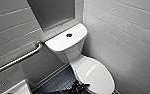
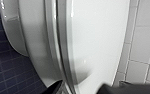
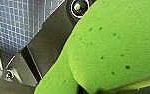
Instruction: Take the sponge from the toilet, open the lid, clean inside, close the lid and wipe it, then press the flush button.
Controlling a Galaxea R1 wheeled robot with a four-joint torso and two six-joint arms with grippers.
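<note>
The white toilet stands in a tiled corner with its lid [image 1: 96,72] down. On the tank cover [image 1: 58,42] sits the small dark flush button [image 1: 69,35]. My left gripper [image 1: 79,88] is at the lid's front left edge. In the left wrist view this gripper [image 2: 82,90] is open, its dark fingertips [image 2: 54,88] straddling the rim of the lid [image 2: 98,37] above the bowl [image 2: 33,45]. The bright green sponge [image 3: 111,47] shows very large in the right wrist view, with my right gripper shut on it.
A metal grab bar [image 1: 18,60] runs along the left wall. White tiled wall [image 1: 131,37] closes in right beside the toilet. Dark blue small-tiled floor [image 1: 58,82] lies left of the bowl. The corner of a white fixture [image 1: 18,88] shows at the lower left.
</note>
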